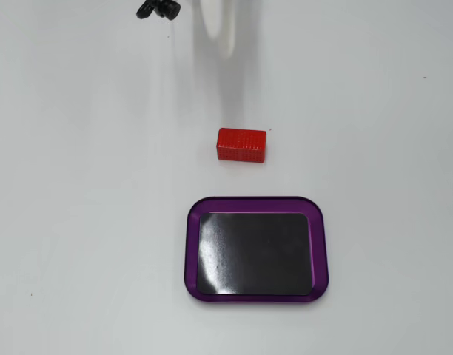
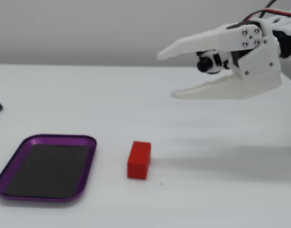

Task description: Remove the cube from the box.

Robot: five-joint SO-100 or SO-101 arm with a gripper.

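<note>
At far left of the side-on fixed view, box (image 2: pixel 45 166) empty, black floor bare. Just beside its right rim, apart from it, cube (image 2: pixel 139 160) on the table (image 2: pixel 221 190), long axis running away from camera. Up and right, well clear, gripper (image 2: pixel 165 74) aloft, fingers spread, holding nothing. Nothing between.

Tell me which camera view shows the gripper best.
The fixed view from the side: the whole gripper shows, its fingers spread open and empty, raised well above the red block. The fixed view from above catches only a blurred white finger tip at the top edge.
</note>
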